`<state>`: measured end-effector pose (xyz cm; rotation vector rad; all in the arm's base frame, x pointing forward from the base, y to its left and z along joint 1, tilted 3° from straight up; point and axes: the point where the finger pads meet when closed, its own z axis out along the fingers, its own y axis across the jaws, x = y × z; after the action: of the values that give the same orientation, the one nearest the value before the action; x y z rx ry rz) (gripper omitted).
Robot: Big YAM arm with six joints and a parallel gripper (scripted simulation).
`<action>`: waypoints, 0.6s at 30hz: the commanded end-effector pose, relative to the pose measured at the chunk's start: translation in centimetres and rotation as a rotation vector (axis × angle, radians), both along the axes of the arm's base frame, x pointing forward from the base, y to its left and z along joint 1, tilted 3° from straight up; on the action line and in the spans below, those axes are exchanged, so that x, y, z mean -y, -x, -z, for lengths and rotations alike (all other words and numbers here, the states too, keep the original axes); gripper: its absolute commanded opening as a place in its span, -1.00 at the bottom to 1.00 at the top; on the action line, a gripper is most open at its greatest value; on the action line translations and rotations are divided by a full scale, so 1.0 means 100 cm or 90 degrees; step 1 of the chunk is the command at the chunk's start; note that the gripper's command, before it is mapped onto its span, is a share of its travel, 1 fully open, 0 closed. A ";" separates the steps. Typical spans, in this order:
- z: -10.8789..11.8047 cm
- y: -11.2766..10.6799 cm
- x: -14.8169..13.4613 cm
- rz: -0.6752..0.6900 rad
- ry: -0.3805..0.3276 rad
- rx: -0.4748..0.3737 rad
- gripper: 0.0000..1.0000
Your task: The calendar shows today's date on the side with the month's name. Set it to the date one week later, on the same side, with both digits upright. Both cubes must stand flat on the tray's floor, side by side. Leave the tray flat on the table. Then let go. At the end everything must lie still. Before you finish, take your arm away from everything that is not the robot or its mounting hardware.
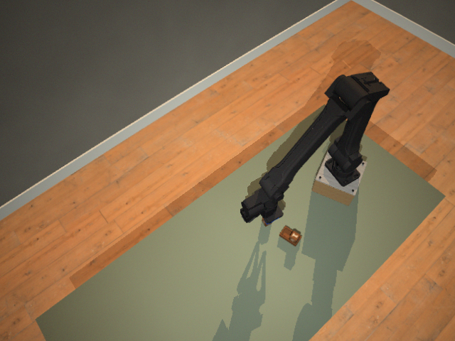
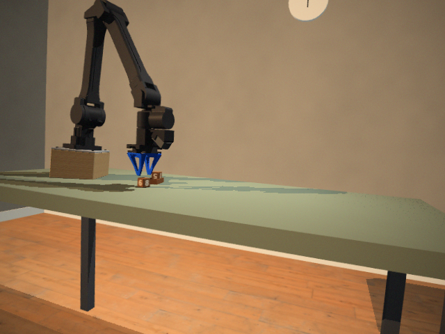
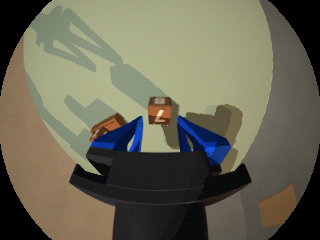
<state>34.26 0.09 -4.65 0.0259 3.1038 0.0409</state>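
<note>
On the table [image 2: 251, 208], just beside the tray [image 2: 159, 180], one cube [image 2: 143, 182] sits loose on the green top. The other cube [image 2: 155, 175] is in the tray. The gripper [image 2: 143, 174] hangs right over the loose cube with its blue fingers [image 2: 135, 163] pointing down. The jaws are part open with nothing in them.

The wrist view shows the loose cube [image 3: 160, 110] centred in the gap between the fingers, with the tray [image 3: 107, 126] off to one side.

My take on the pick:
- Drop straight down, no sideways drift, since the tray is close and a nudge would shift it.
- The cube looks square to the finger line. Keep the wrist square to two opposite faces before closing, otherwise it will twist in the grip.
- Stop short of the table top and close on the cube's mid-height.
- The faces towards the exterior view look like 6 and 8, though they're too small to be sure. Confirm which digit is needed before choosing the grasp faces, because that choice decides how much re-turning comes later.
- The month's name can't be read from here.
</note>
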 end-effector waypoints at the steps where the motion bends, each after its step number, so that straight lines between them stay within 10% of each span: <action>1: -0.004 -0.011 -0.004 -0.003 0.002 0.017 -0.08; 18: -0.004 -0.008 -0.004 -0.003 0.002 0.016 -0.08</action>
<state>34.26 0.15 -4.65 0.0258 3.1039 0.0410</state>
